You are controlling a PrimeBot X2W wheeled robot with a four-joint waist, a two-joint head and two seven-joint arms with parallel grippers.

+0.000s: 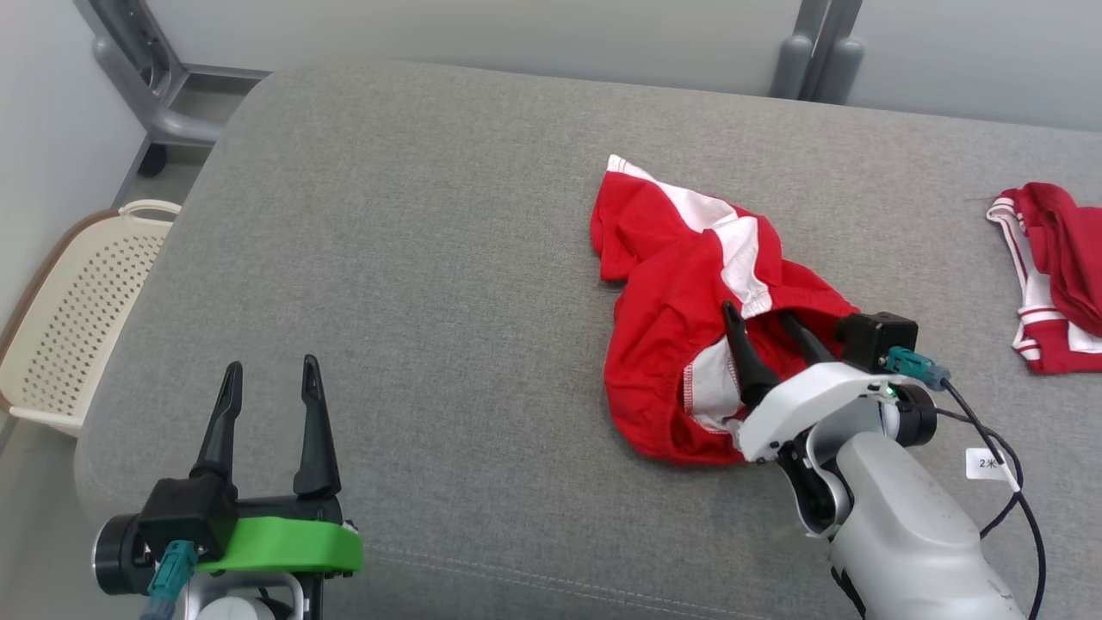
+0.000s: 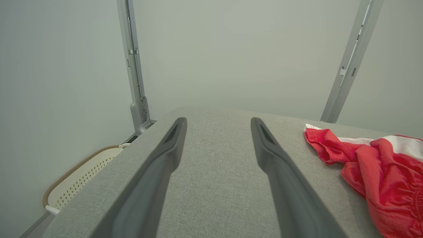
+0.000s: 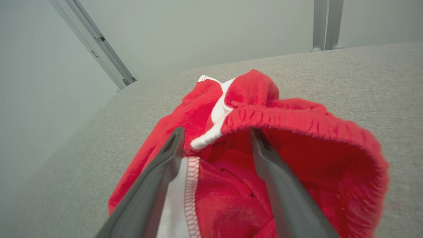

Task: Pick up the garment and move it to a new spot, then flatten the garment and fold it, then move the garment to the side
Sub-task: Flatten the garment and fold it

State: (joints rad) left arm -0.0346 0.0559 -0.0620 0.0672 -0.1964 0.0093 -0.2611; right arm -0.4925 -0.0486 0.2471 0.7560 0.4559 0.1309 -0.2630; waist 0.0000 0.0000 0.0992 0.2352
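Observation:
A crumpled red garment (image 1: 680,293) with white stripes lies on the grey cushion (image 1: 430,258), right of centre. My right gripper (image 1: 762,319) is open over its near part; one finger reaches into the elastic waistband opening, the other lies on the white inner fabric. In the right wrist view the garment (image 3: 297,158) bunches around my right gripper (image 3: 216,134), whose fingers stand apart. My left gripper (image 1: 271,370) is open at the lower left above bare cushion, well clear of the garment. The left wrist view shows my left gripper (image 2: 218,124) wide apart and the garment (image 2: 373,165) off to the right.
A second red and white garment (image 1: 1055,275) lies at the cushion's right edge. A cream perforated basket (image 1: 77,319) stands on the floor left of the cushion. Grey metal frame legs (image 1: 146,69) stand behind, near the wall.

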